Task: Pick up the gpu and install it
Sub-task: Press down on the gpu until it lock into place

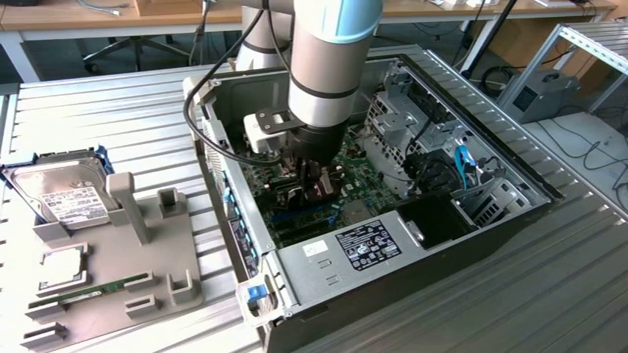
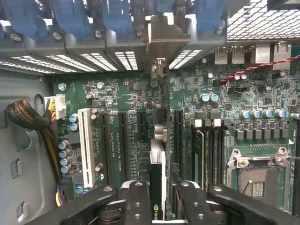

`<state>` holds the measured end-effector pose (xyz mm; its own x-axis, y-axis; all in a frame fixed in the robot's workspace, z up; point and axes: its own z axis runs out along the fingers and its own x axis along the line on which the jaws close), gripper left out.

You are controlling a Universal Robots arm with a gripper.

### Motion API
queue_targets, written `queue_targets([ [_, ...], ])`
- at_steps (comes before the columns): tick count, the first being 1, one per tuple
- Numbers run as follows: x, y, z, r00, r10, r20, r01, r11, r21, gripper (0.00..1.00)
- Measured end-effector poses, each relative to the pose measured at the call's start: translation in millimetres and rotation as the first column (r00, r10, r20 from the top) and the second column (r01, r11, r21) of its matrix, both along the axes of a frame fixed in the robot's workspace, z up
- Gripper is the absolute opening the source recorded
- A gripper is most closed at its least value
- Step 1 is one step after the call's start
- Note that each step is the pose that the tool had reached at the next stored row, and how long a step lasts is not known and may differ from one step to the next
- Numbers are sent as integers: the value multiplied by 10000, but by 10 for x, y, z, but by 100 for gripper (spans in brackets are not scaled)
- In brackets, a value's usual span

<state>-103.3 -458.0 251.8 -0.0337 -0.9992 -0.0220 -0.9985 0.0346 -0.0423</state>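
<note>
**Around the workbench**

We see a silver hard drive (image 1: 61, 193) with a white label standing in a grey holder tray (image 1: 147, 283) at the exterior view's left. On that tray lie a processor chip (image 1: 63, 266) and a green memory stick (image 1: 90, 294). Desks (image 1: 98, 15) stand behind.

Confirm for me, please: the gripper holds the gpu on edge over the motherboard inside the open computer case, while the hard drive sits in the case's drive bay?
Not quite. The hard drive rests outside the case, on the grey fixture at the exterior view's left. The rest holds: the gripper grips the gpu on edge over the motherboard inside the open computer case, as the wrist view shows.
</note>
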Motion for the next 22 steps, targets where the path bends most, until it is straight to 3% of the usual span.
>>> queue_targets([
  [6,-1,-2,9,10000,0,-8,0,10000,-24,26],
  [13,-6,3,26,10000,-1,-8,0,9999,-122,26],
  [17,-6,11,45,10000,1,-8,-1,9999,-145,26],
  [20,-7,61,45,10000,98,-9,-98,9998,-151,26],
  [22,-6,72,45,9999,120,-10,-120,9998,-151,26],
])
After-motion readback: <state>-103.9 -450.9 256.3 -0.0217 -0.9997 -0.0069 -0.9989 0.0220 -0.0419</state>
